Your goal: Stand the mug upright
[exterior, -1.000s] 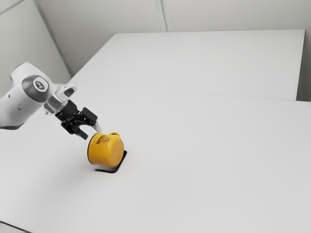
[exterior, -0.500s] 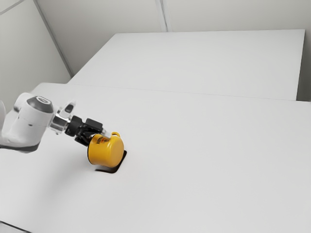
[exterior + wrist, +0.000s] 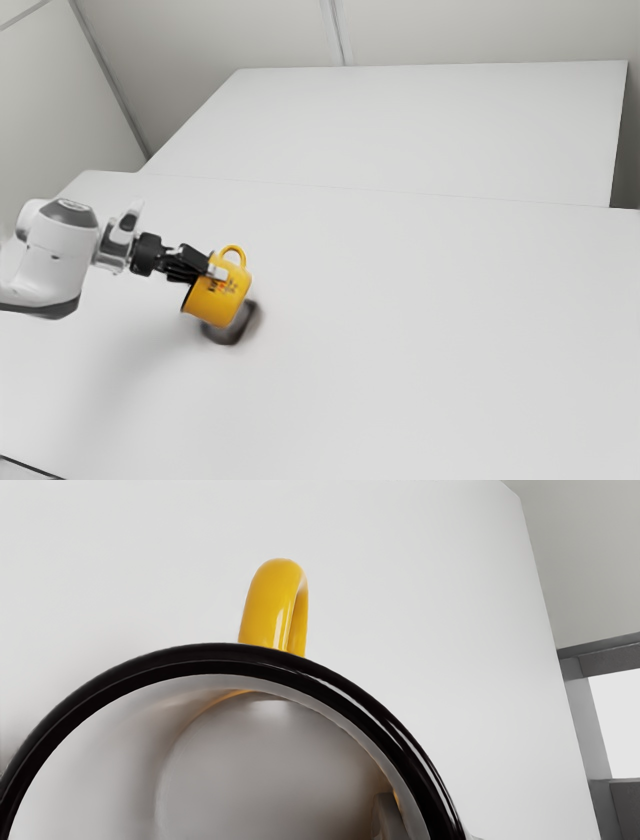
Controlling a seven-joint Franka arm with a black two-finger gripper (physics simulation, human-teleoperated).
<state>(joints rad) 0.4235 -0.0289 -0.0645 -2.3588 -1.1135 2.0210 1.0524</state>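
My gripper (image 3: 216,272) is at the mouth side of the yellow mug (image 3: 223,298) in the exterior view, pinching its wall. The mug is tilted, raised over a dark shadow, with its handle pointing up and its mouth toward the arm. From the wrist, the open mouth of the mug (image 3: 225,660) with its black rim faces the camera, the yellow handle beyond it. The gripper (image 3: 432,825) straddles that rim: one fingertip lies inside the mug, and a sliver of the other shows outside.
The white table (image 3: 420,350) extends around the mug, with another white surface (image 3: 430,130) beyond it. Pale walls (image 3: 200,35) stand behind. A dark grey frame (image 3: 585,730) lies past the table edge in the wrist view.
My hand has moved onto the mug's rim and closed on its wall. The mug has risen a little and rotated, its handle now standing higher, and the shadow below has spread.
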